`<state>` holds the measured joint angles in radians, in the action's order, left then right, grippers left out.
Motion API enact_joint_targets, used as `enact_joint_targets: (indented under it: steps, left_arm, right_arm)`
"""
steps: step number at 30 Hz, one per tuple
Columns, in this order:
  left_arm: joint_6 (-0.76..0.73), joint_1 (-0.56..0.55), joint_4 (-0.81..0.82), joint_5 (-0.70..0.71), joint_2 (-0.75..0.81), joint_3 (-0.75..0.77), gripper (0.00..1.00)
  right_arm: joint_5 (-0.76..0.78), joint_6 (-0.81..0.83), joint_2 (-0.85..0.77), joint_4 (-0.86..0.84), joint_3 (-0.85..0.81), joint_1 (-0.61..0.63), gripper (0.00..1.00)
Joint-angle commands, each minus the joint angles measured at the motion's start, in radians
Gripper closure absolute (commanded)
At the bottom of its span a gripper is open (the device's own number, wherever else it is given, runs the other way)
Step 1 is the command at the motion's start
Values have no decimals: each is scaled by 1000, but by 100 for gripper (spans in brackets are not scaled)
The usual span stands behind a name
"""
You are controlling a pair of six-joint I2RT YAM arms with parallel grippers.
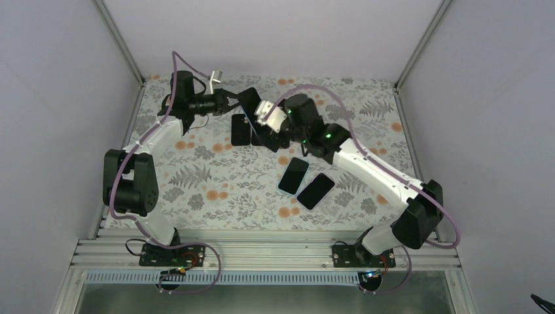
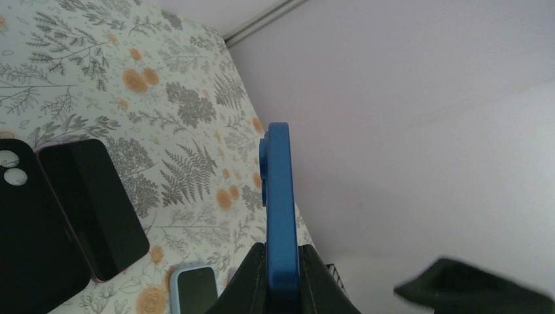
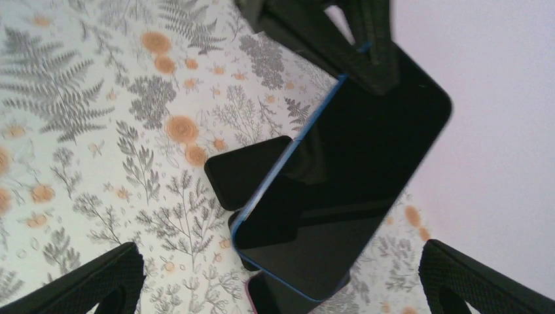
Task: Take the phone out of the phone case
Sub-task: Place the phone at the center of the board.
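**Blue case, phone inside, held up over a floral table**

Blue rubber shows along the rim of the case, seen edge-on and pinched between the closed fingers of the left gripper. The phone sits in it, its dark screen facing the right wrist camera. The pair is raised off the table near the far edge. The right gripper faces the screen with its jaws spread wide and holds nothing, one finger on either side of that view.

Below lies a cloth printed with grey ferns and orange blooms (it covers the whole tabletop). Two dark handsets rest side by side on it, towards the right arm. A third handset lies under the raised case. The left wrist view shows a black case with round camera holes. Just beside it is a pink-edged handset, and a pale-blue one lies nearer the fingers.

Plain lilac-grey walls close the cell on three sides, and metal posts run up the far corners. A ribbed aluminium rail along the near edge carries both arm bases.
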<state>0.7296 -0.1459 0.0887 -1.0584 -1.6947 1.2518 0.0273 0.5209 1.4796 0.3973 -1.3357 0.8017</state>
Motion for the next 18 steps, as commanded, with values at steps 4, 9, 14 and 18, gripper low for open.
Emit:
enact_joint_targets:
  steps: [4, 9, 14, 18]
  left_arm:
    - [-106, 3, 105, -138, 69, -14, 98]
    - [-33, -5, 301, -229, 94, -78, 98]
    - [-73, -50, 330, -271, 111, -74, 98]
    - [-153, -86, 250, -288, 114, -46, 98]
  right_arm:
    - [-580, -256, -3, 139, -146, -259, 1]
    - [-819, -352, 22, 150, -164, -410, 1]
    - [-957, -458, 36, 104, -100, -450, 6]
    - [-1060, -507, 40, 64, -41, -450, 15]
